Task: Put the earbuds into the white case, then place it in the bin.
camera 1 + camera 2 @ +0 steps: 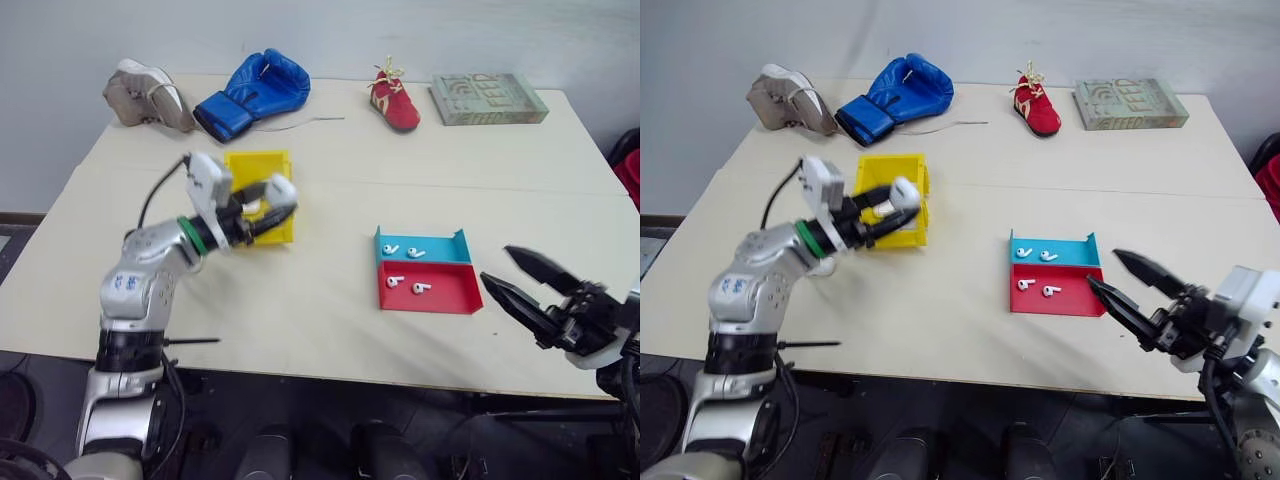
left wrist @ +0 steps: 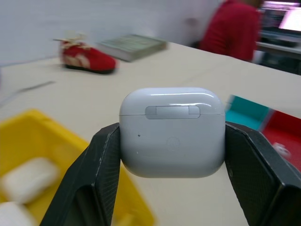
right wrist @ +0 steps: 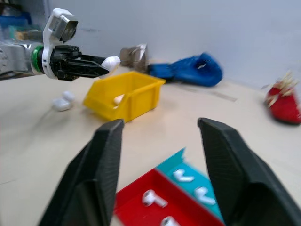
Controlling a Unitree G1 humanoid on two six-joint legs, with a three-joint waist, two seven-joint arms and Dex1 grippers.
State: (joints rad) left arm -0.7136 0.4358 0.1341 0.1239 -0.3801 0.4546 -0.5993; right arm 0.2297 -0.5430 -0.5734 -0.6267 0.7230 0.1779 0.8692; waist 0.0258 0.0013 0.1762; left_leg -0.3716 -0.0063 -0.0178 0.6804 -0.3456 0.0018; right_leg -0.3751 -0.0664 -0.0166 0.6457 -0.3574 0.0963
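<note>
the white case (image 2: 171, 132) sits lid shut, clamped between the two black fingers (image 2: 101, 174) of the left gripper (image 1: 272, 208), one finger pressed on each side of it. it is held up off the table (image 1: 330, 310), over the near edge of the bin (image 1: 262, 168), which stands on the table's left half. inside the bin lie other small white cases (image 2: 28, 176), and in the right wrist view two more white pieces (image 3: 62, 101) rest on the table just beside the bin's outer wall.

the earbuds (image 1: 403, 266) are four in number and lie loose in a shallow tray (image 1: 470, 290) to the right of the bin, well apart from it: two in the blue half, two in the red half.

the right gripper (image 1: 520, 275) hovers near the tray's right end, above the table's near edge, its fingers (image 3: 101, 174) spread apart with nothing between them.

along the far edge of the table stand a grey shoe (image 1: 148, 95), a blue boxing glove (image 1: 255, 92), a small red shoe (image 1: 396, 100) and a book (image 1: 488, 98). in the left wrist view a person in a red top (image 2: 230, 30) stands beyond the table.
</note>
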